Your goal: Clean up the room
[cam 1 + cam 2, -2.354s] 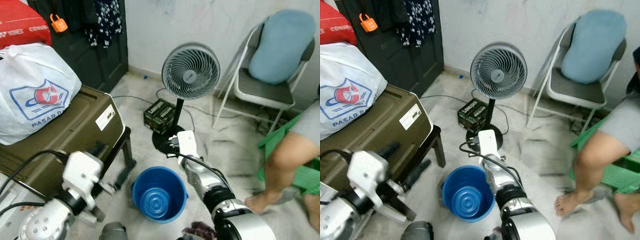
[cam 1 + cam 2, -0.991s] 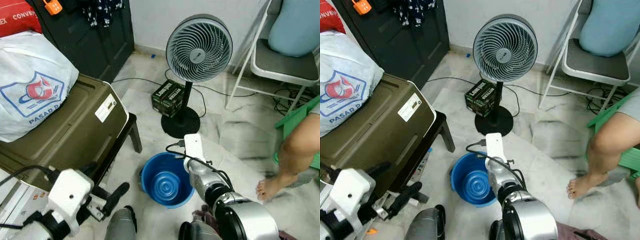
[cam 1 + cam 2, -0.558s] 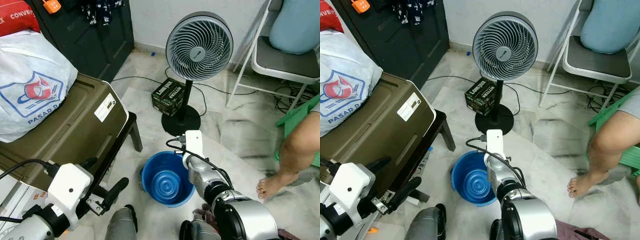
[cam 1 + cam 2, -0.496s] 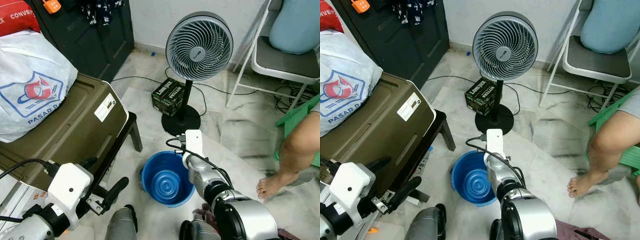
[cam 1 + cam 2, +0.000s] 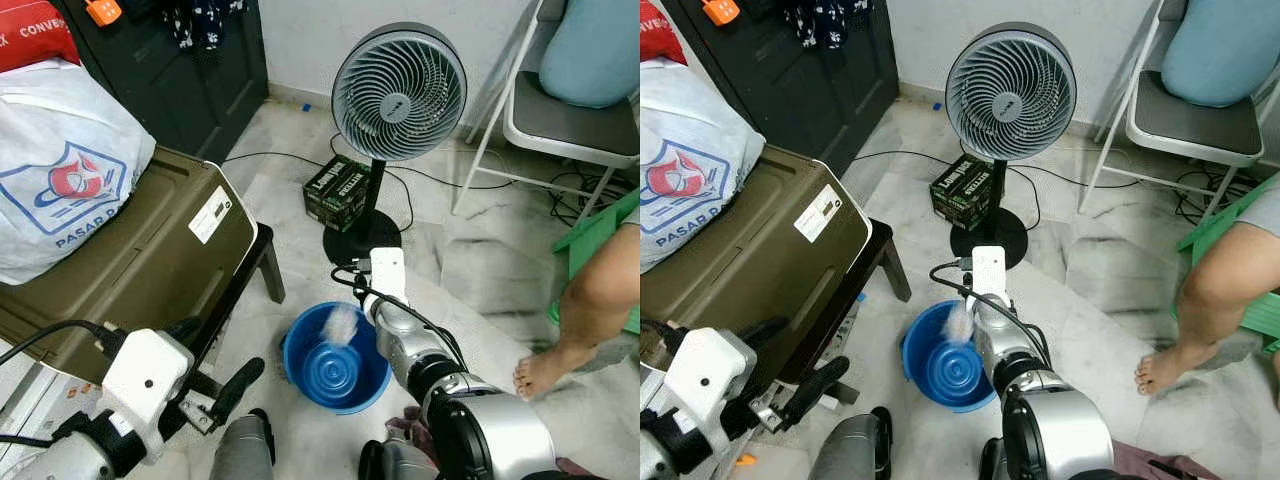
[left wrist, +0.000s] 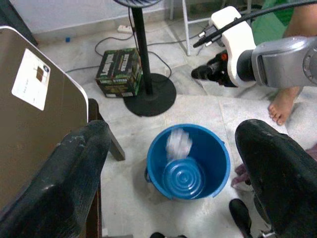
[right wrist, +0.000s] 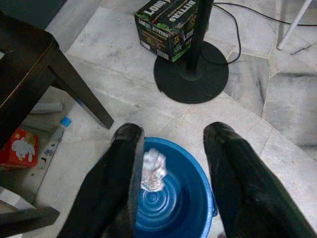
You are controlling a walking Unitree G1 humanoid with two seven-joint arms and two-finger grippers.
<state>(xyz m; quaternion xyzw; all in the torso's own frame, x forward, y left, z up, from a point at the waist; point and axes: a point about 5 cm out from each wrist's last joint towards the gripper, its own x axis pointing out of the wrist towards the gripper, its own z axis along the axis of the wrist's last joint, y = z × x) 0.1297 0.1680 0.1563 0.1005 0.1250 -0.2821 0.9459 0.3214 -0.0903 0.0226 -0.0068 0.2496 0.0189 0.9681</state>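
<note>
landmark: blue bucket [image 5: 335, 358] on the tiled floor.

the right gripper [image 7: 171, 163] hangs directly above the bucket, fingers spread wide with nothing between them. a crumpled piece of whitish trash [image 7: 153, 170] is in mid-air inside the bucket's mouth, blurred, just below the gripper and not touching the fingers. the left gripper [image 6: 173, 168] is held to the bucket's left, fingers spread, empty.

judged status: this piece of trash is as good as deposited. left to handle near the bucket: small litter [image 7: 52, 144] and a red packet [image 7: 15, 148] under the dark stool [image 7: 29, 64], beside the bucket.
</note>
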